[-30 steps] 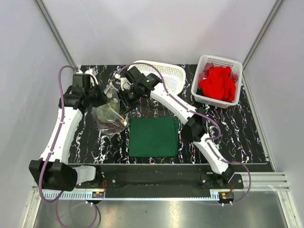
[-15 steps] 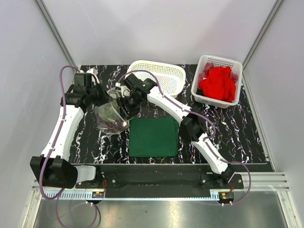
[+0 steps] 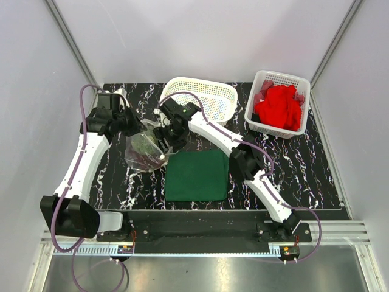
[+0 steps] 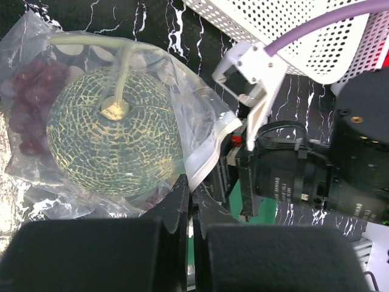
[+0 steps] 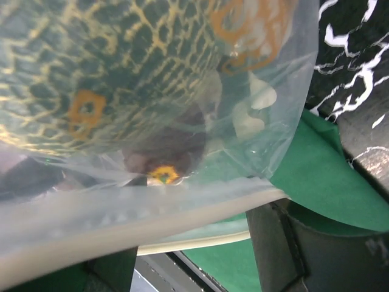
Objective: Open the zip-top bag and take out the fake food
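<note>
The zip-top bag (image 3: 144,152) lies on the black marbled table, left of the green cloth. Inside it, in the left wrist view, are the round netted green melon (image 4: 112,137) and dark red berry clusters (image 4: 27,112). My left gripper (image 4: 189,193) is shut on the bag's rim; from above it (image 3: 135,126) is at the bag's far left corner. My right gripper (image 3: 165,139) is at the bag's right edge. Its jaws stand wide apart, and the bag's pale zip strip (image 5: 152,216) runs across the gap between its fingers (image 5: 285,243). The green melon (image 5: 103,73) fills the upper left of the right wrist view.
A dark green square cloth (image 3: 197,175) lies just right of the bag. An oval white lattice basket (image 3: 200,94) stands at the back centre. A square white basket (image 3: 299,80) holding a bright red cloth (image 3: 278,106) stands at the back right.
My right gripper has swung from behind the bag down to its right edge. My left gripper and the bag have shifted slightly right.
</note>
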